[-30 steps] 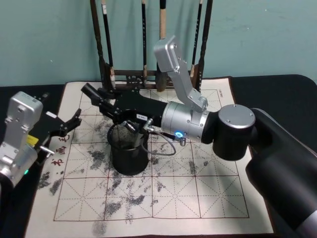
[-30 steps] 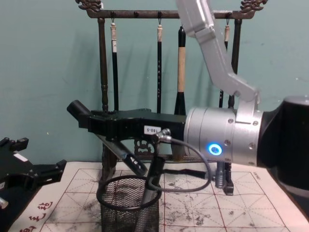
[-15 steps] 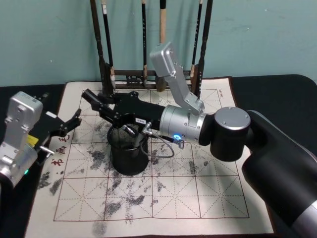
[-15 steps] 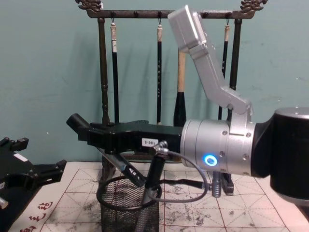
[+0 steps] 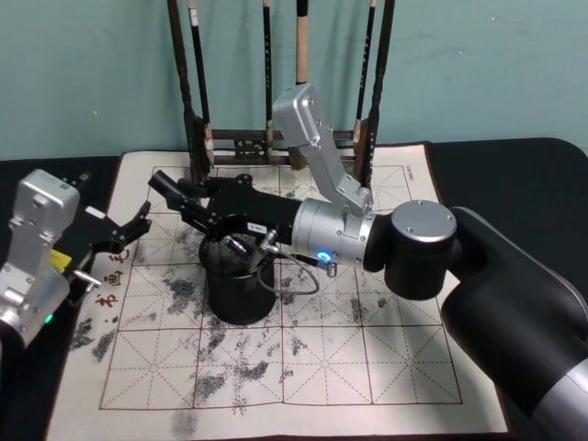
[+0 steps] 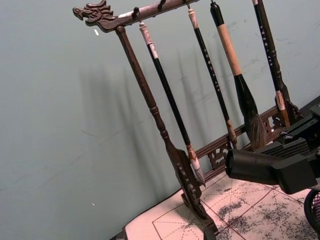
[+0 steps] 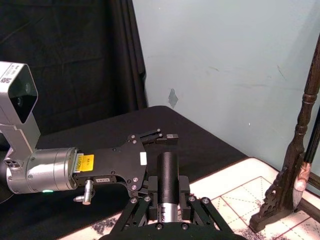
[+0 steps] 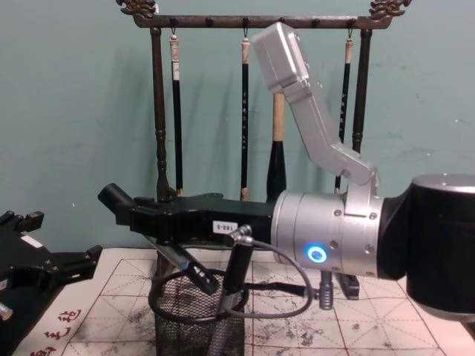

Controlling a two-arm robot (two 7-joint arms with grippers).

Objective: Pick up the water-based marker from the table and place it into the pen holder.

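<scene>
Black mesh pen holder (image 5: 239, 299) on the ink-stained mat (image 5: 386, 367) has another marker inside, the marker (image 8: 236, 267) to be placed slanting over its mouth, held in the right gripper (image 8: 178, 222); left gripper (image 5: 140, 223) sits parted, well apart.

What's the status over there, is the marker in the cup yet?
Right gripper low over the cup, marker still held in its fingers. Left gripper open, parked at left. Brush rack behind, not in the way.
</scene>
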